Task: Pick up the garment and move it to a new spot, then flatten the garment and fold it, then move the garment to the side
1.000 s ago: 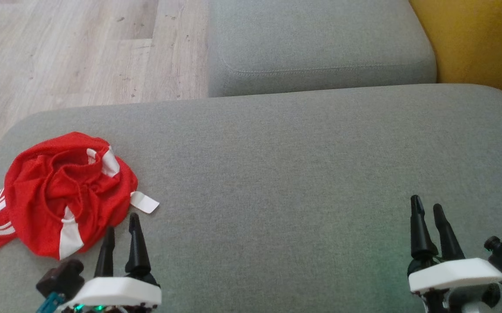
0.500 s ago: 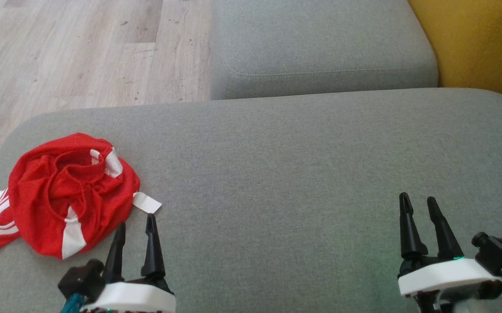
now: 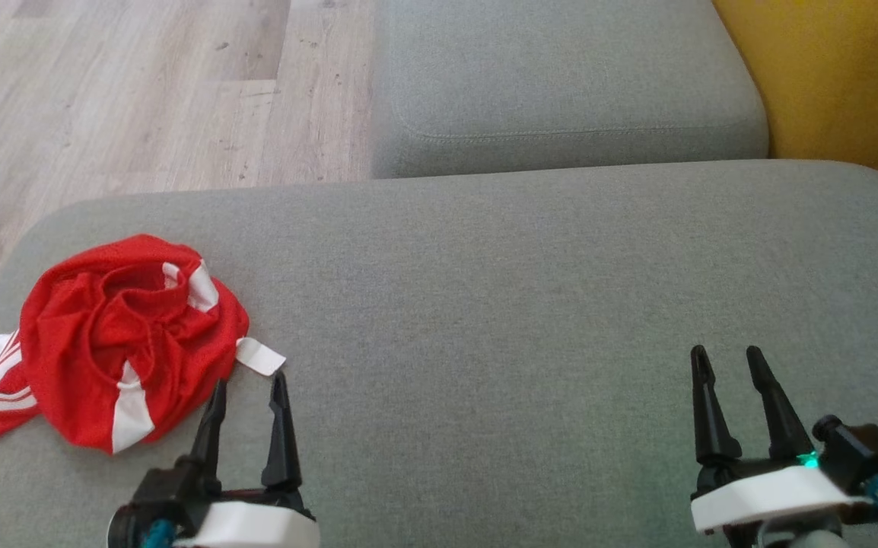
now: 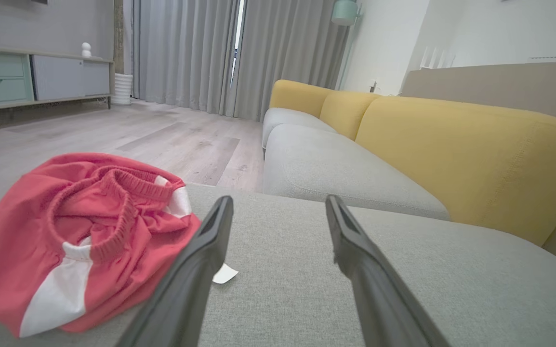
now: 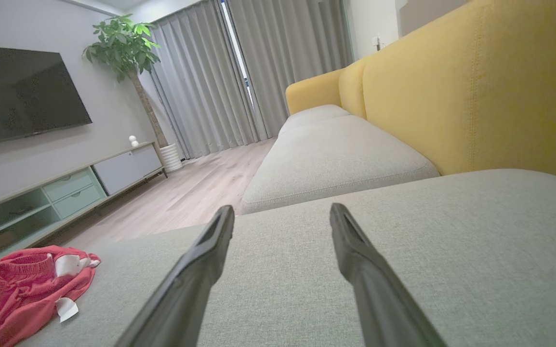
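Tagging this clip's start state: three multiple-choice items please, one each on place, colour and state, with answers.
1. Where does the garment lie?
A. on the wooden floor
B. on the grey cushion, toward its left end
C. draped over the yellow backrest

2. What colours is the garment?
A. red with white panels
B. blue with yellow stripes
C. plain black

3. How is the left hand?
A. shut on the garment
B. shut, empty
C. open, empty

Answers: B, it rests crumpled on the cushion; A, red cloth with white patches; C, its fingers stand apart over bare cushion.
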Tool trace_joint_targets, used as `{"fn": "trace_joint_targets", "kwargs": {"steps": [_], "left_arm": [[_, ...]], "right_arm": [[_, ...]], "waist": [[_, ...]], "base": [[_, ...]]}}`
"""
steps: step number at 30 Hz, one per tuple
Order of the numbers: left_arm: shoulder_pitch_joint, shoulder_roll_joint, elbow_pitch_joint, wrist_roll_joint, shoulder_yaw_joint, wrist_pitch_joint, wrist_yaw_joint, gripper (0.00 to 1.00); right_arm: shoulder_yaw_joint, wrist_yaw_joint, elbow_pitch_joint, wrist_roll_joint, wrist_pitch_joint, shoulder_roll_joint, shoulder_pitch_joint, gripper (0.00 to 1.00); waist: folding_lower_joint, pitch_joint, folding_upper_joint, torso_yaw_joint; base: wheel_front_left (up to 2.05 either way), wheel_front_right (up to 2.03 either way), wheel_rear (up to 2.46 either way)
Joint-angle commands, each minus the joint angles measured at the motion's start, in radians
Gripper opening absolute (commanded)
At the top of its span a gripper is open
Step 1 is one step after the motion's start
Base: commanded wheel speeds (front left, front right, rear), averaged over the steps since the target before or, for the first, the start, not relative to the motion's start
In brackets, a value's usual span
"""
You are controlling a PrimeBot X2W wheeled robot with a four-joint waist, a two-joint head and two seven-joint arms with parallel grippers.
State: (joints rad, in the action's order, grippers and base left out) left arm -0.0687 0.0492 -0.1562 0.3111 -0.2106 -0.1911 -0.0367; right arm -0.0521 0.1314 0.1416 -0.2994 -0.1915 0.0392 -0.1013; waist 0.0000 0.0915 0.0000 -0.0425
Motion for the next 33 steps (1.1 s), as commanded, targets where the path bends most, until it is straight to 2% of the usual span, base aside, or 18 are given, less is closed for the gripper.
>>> {"fn": "trace_joint_targets", "kwargs": {"steps": [1,20,33], "left_arm": [[0.028,0.001,0.038,-0.034,0.015,-0.016,-0.006,1.0],[0.024,0.001,0.024,-0.234,-0.009,-0.07,-0.021,1.0],[0.024,0.001,-0.037,-0.228,0.002,-0.071,-0.05,1.0]], "right_arm": [[-0.015,-0.001,-0.043,0.03,-0.016,0.01,0.023,1.0],[-0.004,-0.001,-0.011,0.189,-0.069,0.011,-0.001,1.0],[0.008,-0.001,0.033,0.171,-0.07,0.011,0.001,1.0]], "waist": [[0.0,0.001,0.0,-0.001],[0.0,0.022,0.0,-0.018],[0.0,0.024,0.0,-0.017]], "base": [[0.0,0.0,0.0],[0.0,0.0,0.0],[0.0,0.0,0.0]]}}
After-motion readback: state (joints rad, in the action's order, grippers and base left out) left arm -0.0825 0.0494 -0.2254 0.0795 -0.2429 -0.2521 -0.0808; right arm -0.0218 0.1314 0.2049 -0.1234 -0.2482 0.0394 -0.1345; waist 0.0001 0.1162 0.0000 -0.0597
